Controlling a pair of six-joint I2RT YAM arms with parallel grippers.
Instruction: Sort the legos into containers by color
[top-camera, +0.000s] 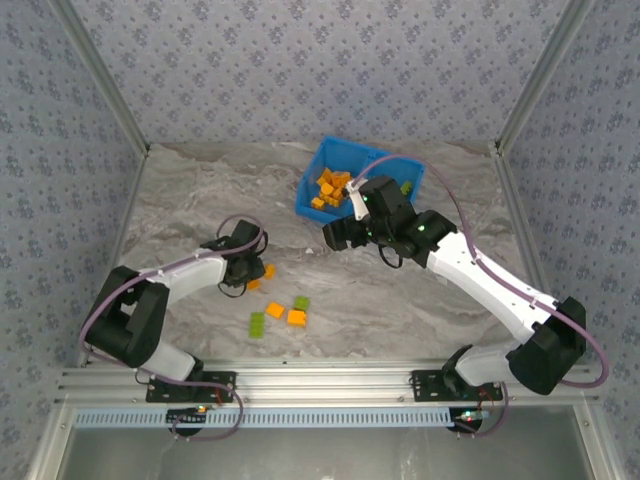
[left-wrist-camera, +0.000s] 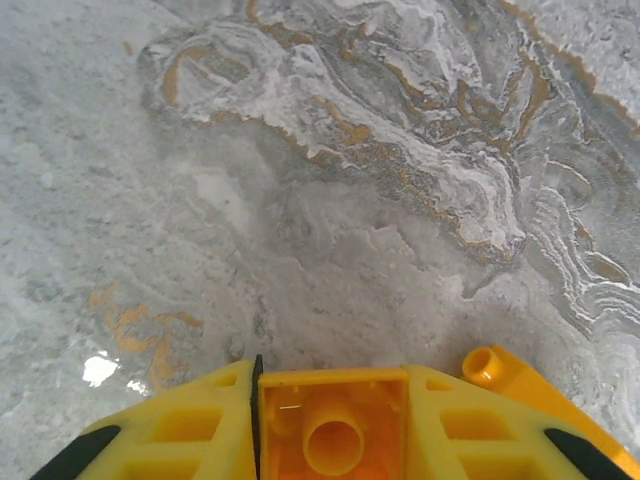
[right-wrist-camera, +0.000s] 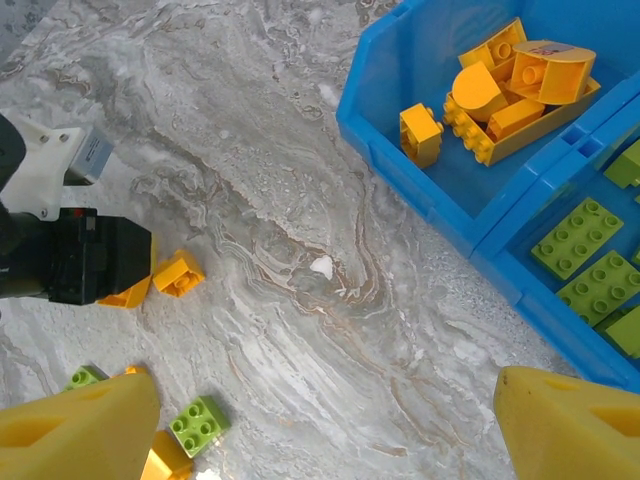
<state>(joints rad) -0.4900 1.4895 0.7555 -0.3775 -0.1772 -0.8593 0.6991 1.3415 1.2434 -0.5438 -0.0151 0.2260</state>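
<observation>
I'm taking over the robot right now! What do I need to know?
Left gripper: shut on an orange lego, down by the table.
Right gripper: open, empty, near the blue bin.
Done: orange pile in one compartment, green legos in the other.
Left to sort: the held one, an orange brick beside it, plus orange bricks and green bricks lying loose.

Nothing written can be read anywhere, no brand, number or sign; the one small bluish label (right-wrist-camera: 93, 152), on the white housing (right-wrist-camera: 40, 175) of the left gripper (right-wrist-camera: 135, 283) as seen from the right wrist, is too blurred to make out
</observation>
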